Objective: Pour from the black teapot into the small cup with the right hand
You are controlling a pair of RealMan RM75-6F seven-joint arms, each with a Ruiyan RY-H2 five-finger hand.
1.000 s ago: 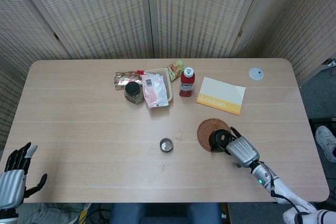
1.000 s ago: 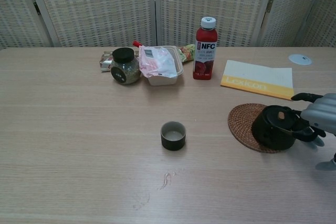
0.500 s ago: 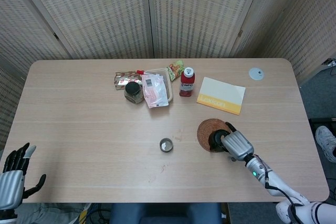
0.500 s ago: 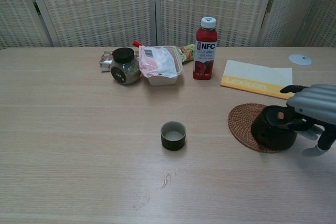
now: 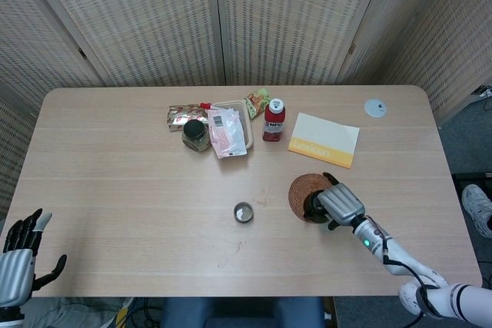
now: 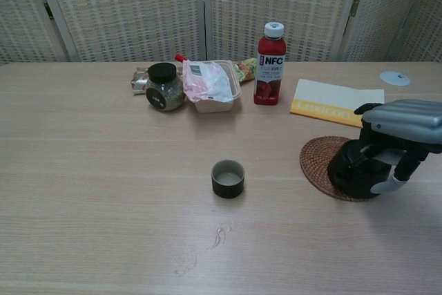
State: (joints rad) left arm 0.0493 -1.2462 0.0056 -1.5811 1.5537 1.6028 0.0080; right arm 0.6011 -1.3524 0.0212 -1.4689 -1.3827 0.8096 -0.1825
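Red juice bottle [image 6: 271,64] beside yellow booklet [image 6: 337,105] (jar [image 6: 164,87] further left).

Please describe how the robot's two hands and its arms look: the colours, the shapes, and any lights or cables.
The right hand has a ribbed silver-grey back and black fingers, one with a pale tip. Its arm is slim and white, with a small green light near the wrist and a thin dark cable further back. The left hand also has a silver back, black fingers and one pale fingertip.
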